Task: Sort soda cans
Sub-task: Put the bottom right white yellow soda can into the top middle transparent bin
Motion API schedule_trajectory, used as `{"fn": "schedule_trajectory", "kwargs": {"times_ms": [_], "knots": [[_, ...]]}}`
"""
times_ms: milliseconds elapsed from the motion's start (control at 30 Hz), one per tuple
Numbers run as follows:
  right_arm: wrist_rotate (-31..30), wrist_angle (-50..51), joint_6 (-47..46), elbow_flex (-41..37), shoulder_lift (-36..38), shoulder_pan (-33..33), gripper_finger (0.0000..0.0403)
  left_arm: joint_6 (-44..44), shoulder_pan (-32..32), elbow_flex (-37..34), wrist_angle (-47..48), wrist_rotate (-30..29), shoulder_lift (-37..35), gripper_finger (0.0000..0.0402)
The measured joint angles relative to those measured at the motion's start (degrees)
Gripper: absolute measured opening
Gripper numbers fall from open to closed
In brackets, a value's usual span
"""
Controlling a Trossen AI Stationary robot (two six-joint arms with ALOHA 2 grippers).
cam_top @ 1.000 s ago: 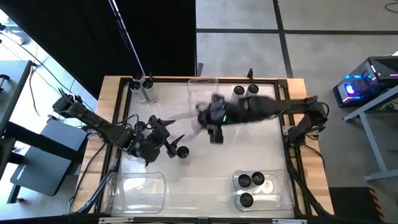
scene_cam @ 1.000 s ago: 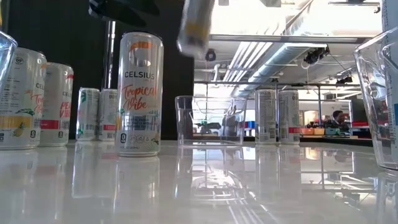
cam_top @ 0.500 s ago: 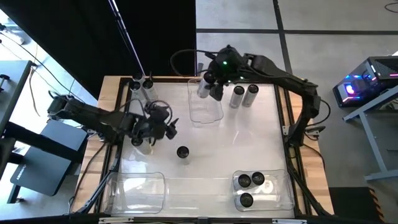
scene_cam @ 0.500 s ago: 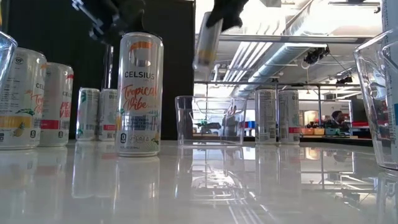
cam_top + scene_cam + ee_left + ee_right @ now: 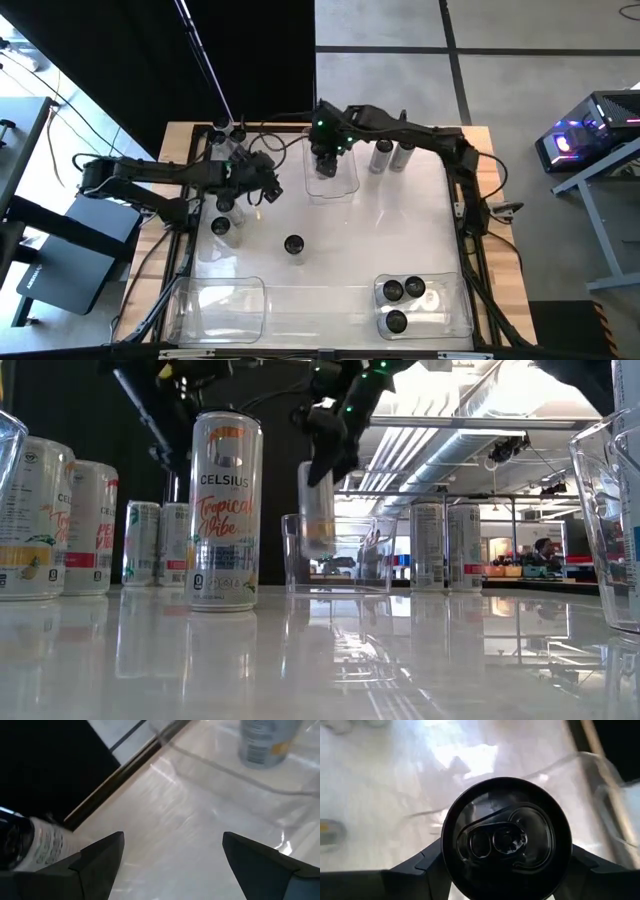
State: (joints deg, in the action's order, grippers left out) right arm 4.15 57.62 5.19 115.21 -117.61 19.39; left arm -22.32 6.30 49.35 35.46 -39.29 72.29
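Right hand [image 5: 325, 160] lowered can [image 5: 317, 510] into bin [image 5: 345, 182]

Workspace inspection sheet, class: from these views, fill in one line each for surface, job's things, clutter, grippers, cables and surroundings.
Surface: white table, glossy.
Job's things: three soda cans in the near right bin; near left bin holds none; loose can mid-table; others along the far edge.
Clutter: nothing seen.
Grippers: right gripper holds a can over the far bin; left gripper open, holding nothing.
Cables: black cable by the left arm.
Surroundings: lit computer case at right.
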Motion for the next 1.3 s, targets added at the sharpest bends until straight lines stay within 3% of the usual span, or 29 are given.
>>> {"fn": "schedule_trajectory", "kwargs": {"times_ms": [233,967,1200,1300], "knots": [[0.98,-2.13,-0.8,-0.71,-2.29,-2.96,0.0238,-2.96,0.48,-4.83,-1.44,0.28,-0.05,0.0335],[-1.12,-26.85,-4.3,-22.1,2.59,-7.56,0.0238,-0.75,0.29,-5.45,-2.44,0.12,-0.22,0.0335],[-0.24,-26.23,-3.83,-21.89,2.26,-7.72,0.0306,-0.53,0.29,-5.45,-2.39,1.17,-0.22,0.0335],[-0.27,-25.88,-2.58,-19.83,2.6,-7.71,0.0317,-0.34,0.27,-5.44,-2.54,1.19,-0.22,0.0335]]}}
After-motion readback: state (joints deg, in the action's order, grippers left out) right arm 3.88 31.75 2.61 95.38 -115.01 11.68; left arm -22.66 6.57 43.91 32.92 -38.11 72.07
